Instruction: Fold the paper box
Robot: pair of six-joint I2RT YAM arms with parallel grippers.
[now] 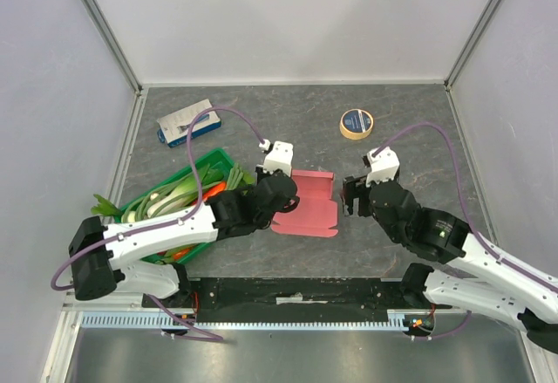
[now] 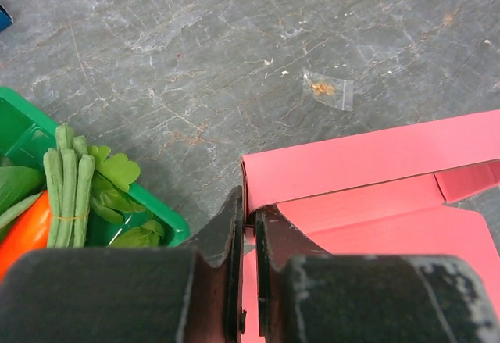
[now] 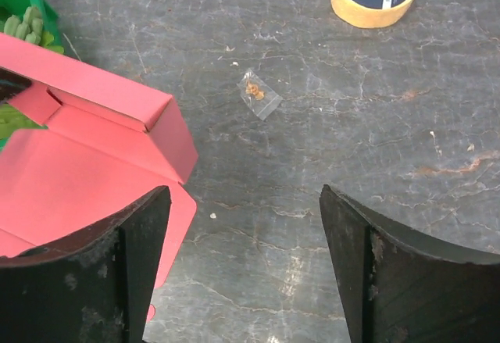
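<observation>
While the left gripper point(image 2: 248, 222) has its jaws pressed almost together on the far left corner of the paper box point(image 2: 367, 167), a sliver of pink card showing between them, the right gripper point(image 3: 244, 202) hangs with its jaws spread wide and nothing between them, one finger at the box's right edge and the other above bare counter point(image 3: 375, 148). The box is held up over the middle of the counter between the two arms, half formed: one long wall is creased up along the far side, while the main panel and its end flaps lie flat. I judge the chief risk to be the single pinch point. Thin card held at one edge can pivot, buckle or tear if the right jaws push a flap off-line, and the whole sheet hangs above the smooth stone-patterned surface, with nothing under it to fold against. A crease in the wrong place would spoil the shape. The left arm also passes over a green crate point(image 2: 168, 226) of vegetables, so a wide swing could knock it. Further out are a small clear plastic bag point(image 3: 259, 95) near the box, a roll of yellow tape point(image 1: 357, 124) and a blue-and-white package point(image 1: 187, 122) toward the back. Pale panels in aluminium framing wall in the dark grey counter on three sides.
</observation>
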